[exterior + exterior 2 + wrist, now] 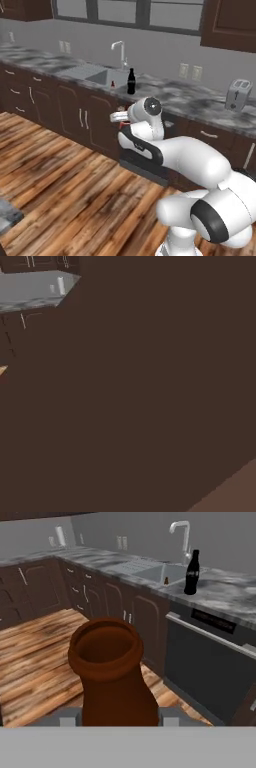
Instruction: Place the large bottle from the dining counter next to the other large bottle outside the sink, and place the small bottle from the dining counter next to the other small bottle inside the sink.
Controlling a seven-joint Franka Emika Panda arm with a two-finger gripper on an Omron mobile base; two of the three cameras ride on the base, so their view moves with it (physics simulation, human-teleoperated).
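Note:
In the hand view my gripper [119, 719] is shut on the small bottle [111, 672], a dark brown bottle seen from above its open-looking neck. In the left base view the gripper [118, 118] is held out in front of the lower cabinets, well short of the sink [97, 76]. The other large bottle [131, 81] stands upright on the marbled counter just right of the sink [150, 573], below the faucet [181, 534]. This other large bottle [191, 573] is black. The other small bottle [166, 580], tiny and dark, stands in the basin. The small bottle from the dining counter is in my gripper.
A dishwasher front [210, 662] and dark cabinet doors [82, 117] run under the counter. A toaster [237, 95] sits far right. Wooden floor [65, 180] lies between me and the cabinets. A grey stone corner [7, 215] shows at lower left. A dark cabinet side [150, 406] looms close in the right base view.

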